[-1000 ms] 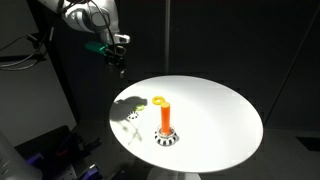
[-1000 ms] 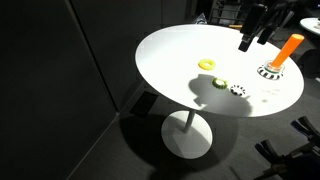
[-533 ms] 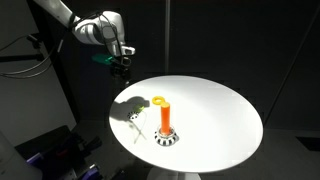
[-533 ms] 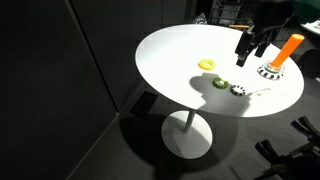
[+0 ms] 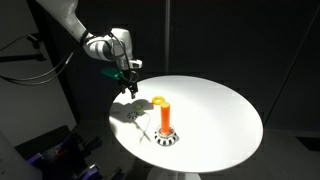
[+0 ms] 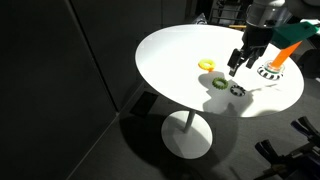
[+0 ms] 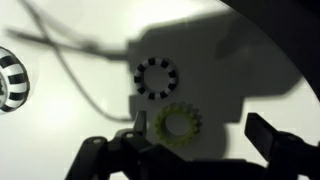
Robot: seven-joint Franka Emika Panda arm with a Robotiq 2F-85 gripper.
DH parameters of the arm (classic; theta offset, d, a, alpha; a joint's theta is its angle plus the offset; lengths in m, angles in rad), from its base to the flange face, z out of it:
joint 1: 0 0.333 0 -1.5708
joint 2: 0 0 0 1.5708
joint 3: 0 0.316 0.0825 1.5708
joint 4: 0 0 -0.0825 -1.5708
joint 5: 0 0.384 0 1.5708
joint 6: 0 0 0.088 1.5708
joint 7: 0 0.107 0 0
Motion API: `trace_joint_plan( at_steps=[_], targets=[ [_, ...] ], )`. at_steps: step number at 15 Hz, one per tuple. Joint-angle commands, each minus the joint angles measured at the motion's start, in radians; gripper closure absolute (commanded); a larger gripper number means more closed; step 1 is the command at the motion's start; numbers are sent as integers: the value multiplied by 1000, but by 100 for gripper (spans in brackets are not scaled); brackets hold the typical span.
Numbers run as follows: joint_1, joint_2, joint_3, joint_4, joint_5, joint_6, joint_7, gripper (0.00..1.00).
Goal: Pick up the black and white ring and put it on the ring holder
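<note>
The black and white ring (image 7: 156,77) lies flat on the white table, in the gripper's shadow; it also shows in an exterior view (image 6: 237,91). A toothed green ring (image 7: 179,124) lies right beside it. The ring holder, an orange peg (image 5: 165,116) on a checkered base (image 5: 168,137), stands upright in both exterior views (image 6: 288,50); the base edge shows at the left of the wrist view (image 7: 8,80). My gripper (image 7: 200,142) is open and empty, hovering above the two rings (image 6: 236,67), with the green ring between its fingers in the wrist view.
A plain yellow ring (image 6: 206,65) lies on the round white table (image 6: 165,50) away from the holder; in an exterior view it (image 5: 158,101) sits just behind the peg. The table edge curves across the wrist view's upper right. Dark floor and curtains surround the table.
The gripper has come down from above the table's edge and moved in over the table, now hovering low above the green and black-and-white rings. Its shadow covers them.
</note>
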Motion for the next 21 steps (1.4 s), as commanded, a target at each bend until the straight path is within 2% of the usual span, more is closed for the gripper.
trace_joint_plan(
  at_steps=[1, 9, 21],
  targets=[
    [-15, 53, -12, -5, 21, 79, -41, 0],
    [-35, 149, -28, -22, 27, 178, -88, 0],
    [-54, 185, -43, -97, 18, 345, -156, 0]
  ],
)
